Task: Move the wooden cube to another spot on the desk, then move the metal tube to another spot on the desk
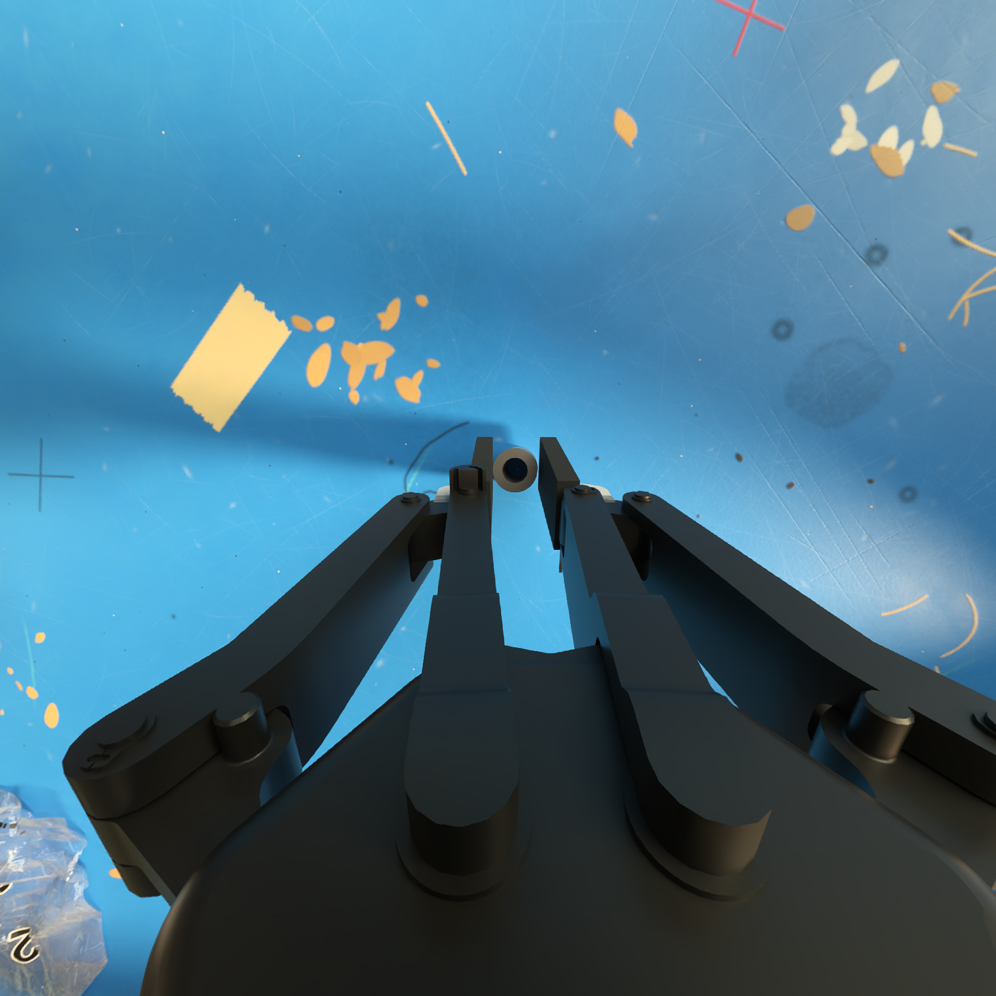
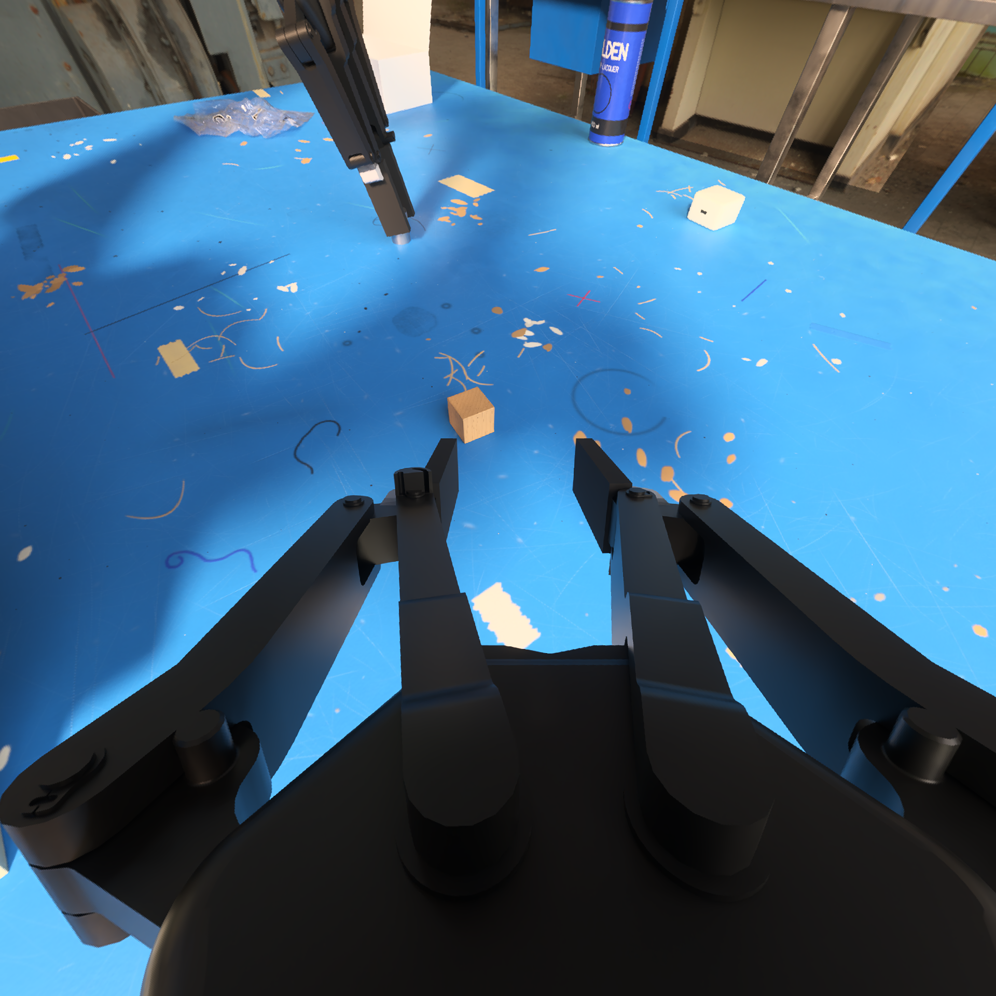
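The left gripper (image 1: 514,468) pinches the upright metal tube (image 1: 515,470) between its fingertips, at the blue desk (image 1: 593,242). The right gripper (image 2: 514,469) hangs spread and empty, just short of the wooden cube (image 2: 471,414) on the desk.

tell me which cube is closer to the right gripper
The wooden cube, just ahead of the right gripper; the white cube sits far off near the desk's edge.

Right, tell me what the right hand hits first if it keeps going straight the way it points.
Probably the blue desk. The right hand is open and empty, and the wooden cube lies just ahead, slightly left of its line; depth is unclear, so it might clip the cube.
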### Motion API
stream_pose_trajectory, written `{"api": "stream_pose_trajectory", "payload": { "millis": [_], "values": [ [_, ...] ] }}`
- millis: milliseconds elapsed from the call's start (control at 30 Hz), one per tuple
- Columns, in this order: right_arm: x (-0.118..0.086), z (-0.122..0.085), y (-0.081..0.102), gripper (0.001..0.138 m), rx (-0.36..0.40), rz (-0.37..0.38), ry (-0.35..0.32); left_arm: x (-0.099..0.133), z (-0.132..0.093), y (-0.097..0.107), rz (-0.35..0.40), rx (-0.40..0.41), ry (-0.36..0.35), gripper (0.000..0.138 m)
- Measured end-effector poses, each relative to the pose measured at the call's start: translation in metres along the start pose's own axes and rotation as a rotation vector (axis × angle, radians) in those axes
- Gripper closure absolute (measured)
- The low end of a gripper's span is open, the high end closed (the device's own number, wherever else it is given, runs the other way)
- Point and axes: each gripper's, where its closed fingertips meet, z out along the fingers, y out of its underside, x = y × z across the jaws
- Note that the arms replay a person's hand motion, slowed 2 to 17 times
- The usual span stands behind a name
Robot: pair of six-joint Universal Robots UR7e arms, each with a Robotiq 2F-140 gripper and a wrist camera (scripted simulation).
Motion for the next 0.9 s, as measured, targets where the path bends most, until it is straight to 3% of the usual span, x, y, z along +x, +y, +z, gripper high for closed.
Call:
{"api": "stream_pose_trajectory", "payload": {
  "millis": [367, 633, 900],
  "values": [
    [0.001, -0.002, 0.0, 0.082, 0.007, -0.002, 0.001, -0.002, -0.012, -0.011, 0.071, 0.029, -0.044, 0.116],
    [0.001, -0.003, -0.001, 0.082, 0.013, -0.003, 0.0, 0.002, -0.051, -0.038, 0.12, 0.175, -0.087, 0.116],
    [0.001, -0.003, -0.001, 0.082, 0.013, -0.008, -0.001, 0.022, -0.105, -0.069, 0.205, 0.354, -0.113, 0.116]
  ]
}}
